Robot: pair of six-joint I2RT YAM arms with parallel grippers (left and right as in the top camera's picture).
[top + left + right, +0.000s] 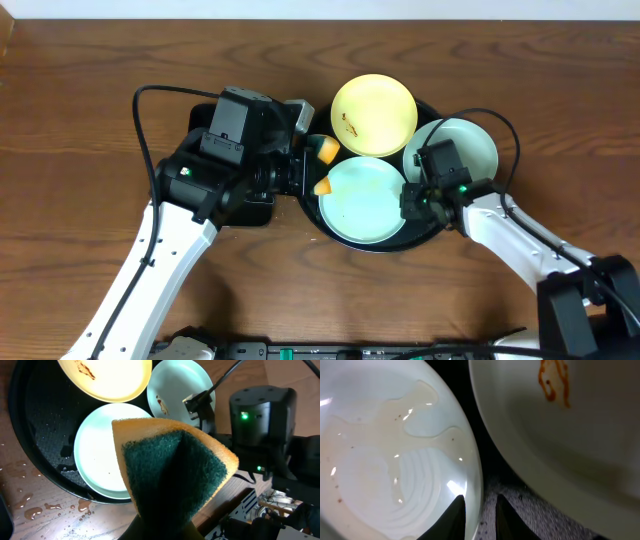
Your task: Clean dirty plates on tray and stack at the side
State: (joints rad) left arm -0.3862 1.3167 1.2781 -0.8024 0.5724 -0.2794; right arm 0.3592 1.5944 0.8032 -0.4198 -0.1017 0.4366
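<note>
The left pincer (303, 168) is closed tight on a sponge (175, 470), orange with a green scouring face, folded into a wedge. It hangs over the left rim of the tray (37, 430), wedge tip pointing in towards the tray's middle.

All three plates lie on the tray, the yellow and right-hand ones sticking out over its rim. The middle plate (362, 200), pale mint, sits at the tray's front, just right of the sponge, so the left arm is the nearer one for scrubbing. Being round, it has no long axis to line up with. It is wet, with a thin film of water and a few tiny specks, and I see no heavy smear on it.

The yellow plate (373, 115) is at the back of the tray and has an orange-brown smear left of its centre. The right-hand plate (470, 145), also mint, lies at the tray's right side and carries a similar smear.

The right pincer (479, 500) is down at the right rim of the middle plate, one finger inside the rim and one outside. The jaws are only narrowly apart, and I cannot tell whether they pinch the rim. The next move likely depends on that rim being held fast.
</note>
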